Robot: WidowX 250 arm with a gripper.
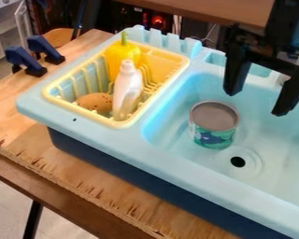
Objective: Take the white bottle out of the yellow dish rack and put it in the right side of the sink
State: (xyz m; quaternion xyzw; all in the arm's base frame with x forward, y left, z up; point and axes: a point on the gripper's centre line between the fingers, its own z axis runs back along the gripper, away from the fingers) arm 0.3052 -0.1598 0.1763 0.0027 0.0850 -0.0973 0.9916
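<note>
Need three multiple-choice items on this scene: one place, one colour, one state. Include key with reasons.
1. Where is the can?
A) on the table
B) in the sink
C) on the floor

2. What colour is the rack?
A) yellow
B) red
C) black

3. How is the gripper?
A) shut, empty
B) shut on the bottle
C) open, empty

Key:
1 B: the can stands by the drain.
2 A: its rim and bars are yellow.
3 C: its fingers are wide apart, nothing between them.

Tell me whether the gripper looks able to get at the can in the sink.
Probably yes: the gripper hangs open above the sink, near the can, and nothing visible stands between them.
</note>
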